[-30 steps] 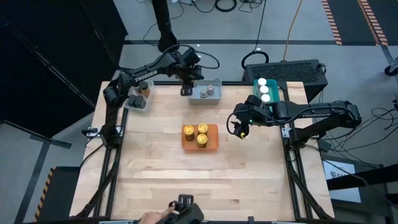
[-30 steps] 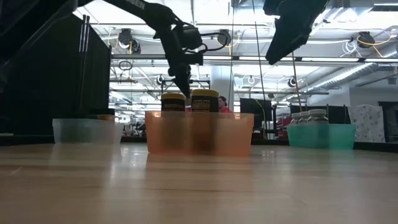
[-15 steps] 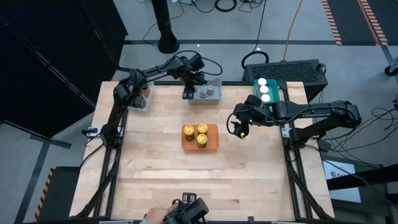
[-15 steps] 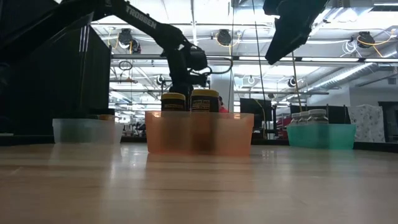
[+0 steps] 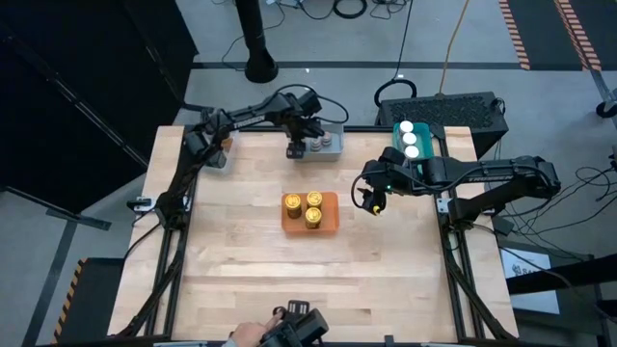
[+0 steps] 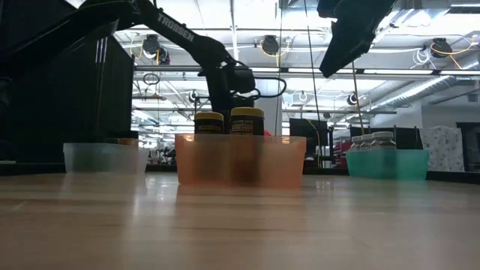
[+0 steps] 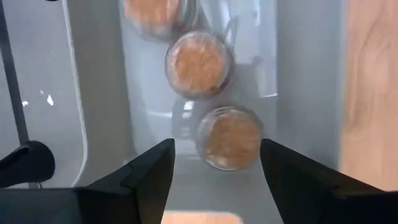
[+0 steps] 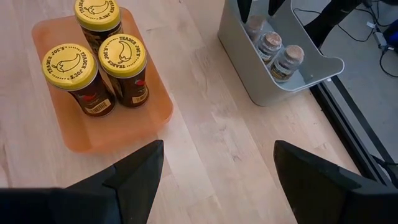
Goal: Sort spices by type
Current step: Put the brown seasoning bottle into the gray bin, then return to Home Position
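My left gripper [image 5: 295, 148] hangs open over the left end of the grey tray [image 5: 333, 145] at the table's far edge. In the left wrist view its fingers stand either side of the nearest of three brown-topped spice jars [image 7: 229, 137], with the fingertips right at its top. That gripper [image 7: 217, 180] touches nothing. My right gripper [image 5: 374, 201] waits open in the air right of the orange tray [image 5: 331, 224], which holds three yellow-lidded jars [image 8: 122, 55]. White-lidded jars [image 5: 410, 138] stand in the teal tray [image 5: 425, 137]. Dark-lidded jars [image 5: 224, 141] stand in the clear tray [image 5: 214, 160].
The four trays sit on the far half of the wooden table [image 5: 289, 280]; bare wood runs from the orange tray to the near edge. A person's hand with a dark device [image 5: 289, 332] shows at the near edge. A dark case [image 5: 453, 108] lies behind the teal tray.
My left arm has lowered a spice jar into the left end of the grey tray and let it go. The right arm and the other jars have kept still.
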### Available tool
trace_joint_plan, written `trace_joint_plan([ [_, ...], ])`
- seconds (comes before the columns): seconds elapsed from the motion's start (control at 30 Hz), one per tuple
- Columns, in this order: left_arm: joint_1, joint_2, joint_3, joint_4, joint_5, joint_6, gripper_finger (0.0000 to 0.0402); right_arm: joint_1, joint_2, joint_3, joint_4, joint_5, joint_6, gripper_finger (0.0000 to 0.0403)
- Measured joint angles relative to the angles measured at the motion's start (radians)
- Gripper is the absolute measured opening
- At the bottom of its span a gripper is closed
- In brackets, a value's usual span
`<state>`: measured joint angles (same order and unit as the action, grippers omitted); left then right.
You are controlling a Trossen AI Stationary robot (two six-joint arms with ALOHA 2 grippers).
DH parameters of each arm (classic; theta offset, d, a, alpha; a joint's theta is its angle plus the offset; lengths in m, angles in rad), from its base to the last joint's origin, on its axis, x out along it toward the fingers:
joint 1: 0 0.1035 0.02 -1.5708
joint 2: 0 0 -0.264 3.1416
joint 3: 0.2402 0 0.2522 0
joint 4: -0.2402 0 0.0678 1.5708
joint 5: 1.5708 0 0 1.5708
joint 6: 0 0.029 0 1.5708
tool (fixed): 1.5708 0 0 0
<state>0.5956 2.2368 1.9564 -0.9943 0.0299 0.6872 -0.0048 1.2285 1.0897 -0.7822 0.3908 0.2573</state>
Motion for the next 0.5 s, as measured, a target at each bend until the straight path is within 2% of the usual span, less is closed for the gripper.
trace_joint_plan([
  [0.23,-0.003,0.0,0.0,0.006,-0.024,-0.001,0.0249,0.0,0.0,0.0,0.0,0.0,0.0,0.0286],
  [0.43,-0.026,-0.09,-0.001,-0.025,-0.201,0.0,0.025,0.0,0.0,0.0,0.028,0.001,-0.033,0.0286],
  [0.5,-0.034,-0.146,0.0,-0.032,-0.213,-0.007,0.025,0.0,0.0,0.0,0.059,0.002,-0.074,0.0286],
])
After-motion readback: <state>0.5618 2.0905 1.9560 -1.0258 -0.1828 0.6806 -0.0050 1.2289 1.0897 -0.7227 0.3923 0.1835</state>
